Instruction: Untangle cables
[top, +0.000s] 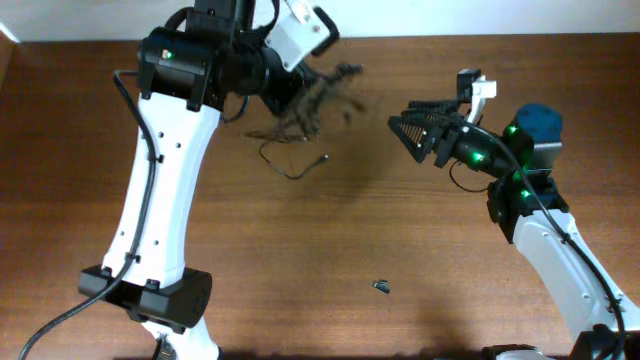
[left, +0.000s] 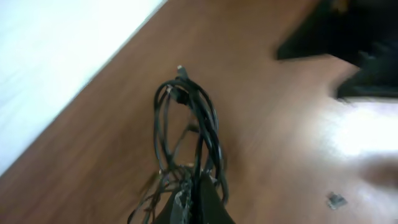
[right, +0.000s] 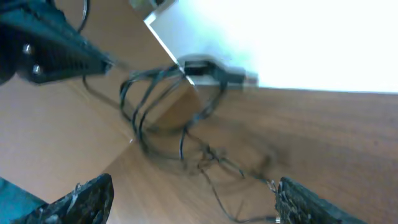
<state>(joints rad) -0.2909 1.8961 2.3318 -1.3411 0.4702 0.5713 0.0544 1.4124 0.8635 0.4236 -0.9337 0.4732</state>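
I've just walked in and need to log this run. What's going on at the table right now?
The left gripper is shut on a tangled bundle of thin black cables and holds it up near the edge of the wooden table, with one strand dangling in the air. The right gripper is open and empty, pointing toward the bundle from the side. The cables are still knotted together, and none has been pulled free yet.
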